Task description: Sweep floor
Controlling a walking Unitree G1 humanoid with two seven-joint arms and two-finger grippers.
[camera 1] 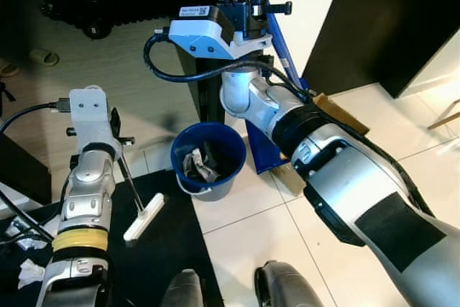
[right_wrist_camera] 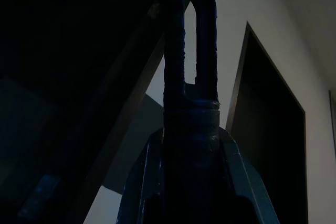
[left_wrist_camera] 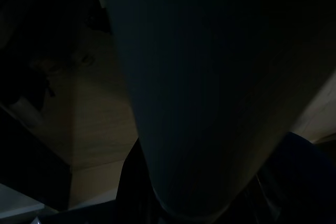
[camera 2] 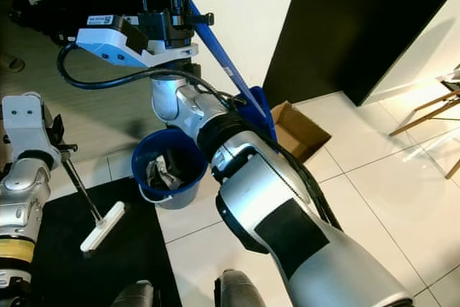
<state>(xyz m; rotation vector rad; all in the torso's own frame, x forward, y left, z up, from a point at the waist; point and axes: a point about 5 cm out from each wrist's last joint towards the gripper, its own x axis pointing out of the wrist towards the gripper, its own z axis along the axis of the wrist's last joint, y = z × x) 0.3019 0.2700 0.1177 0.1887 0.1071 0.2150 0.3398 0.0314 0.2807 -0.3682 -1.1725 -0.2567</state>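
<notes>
1. The right gripper (camera 1: 251, 5) is raised high in front of the robot, its black fingers clenched on the long blue dustpan handle (camera 2: 226, 70). In the right wrist view the handle's looped blue end (right_wrist_camera: 190, 51) stands straight up from between the fingers.
2. From those fingers the handle slopes down to the blue plastic dustpan (camera 2: 260, 109), which is held up off the pale tiled floor (camera 1: 251, 242) beside a brown cardboard box (camera 2: 298, 129).
3. The left gripper (camera 1: 118, 141) is lower, and a thin dark rod leads down from its fingers to a white flat brush head (camera 1: 145, 216). The fingers appear closed around the rod, but the grip itself is hidden, so I cannot tell for sure.
4. The brush head rests on a black floor mat (camera 1: 165, 249), below the left fingers.
5. A round blue plastic bucket (camera 1: 208, 159) holding crumpled paper waste (camera 1: 198, 165) stands between the two grippers' tools, just beside the brush head and touching the mat's edge.
6. The left wrist view is very dark; a broad dark rounded surface (left_wrist_camera: 210, 87) is close before the camera.
</notes>
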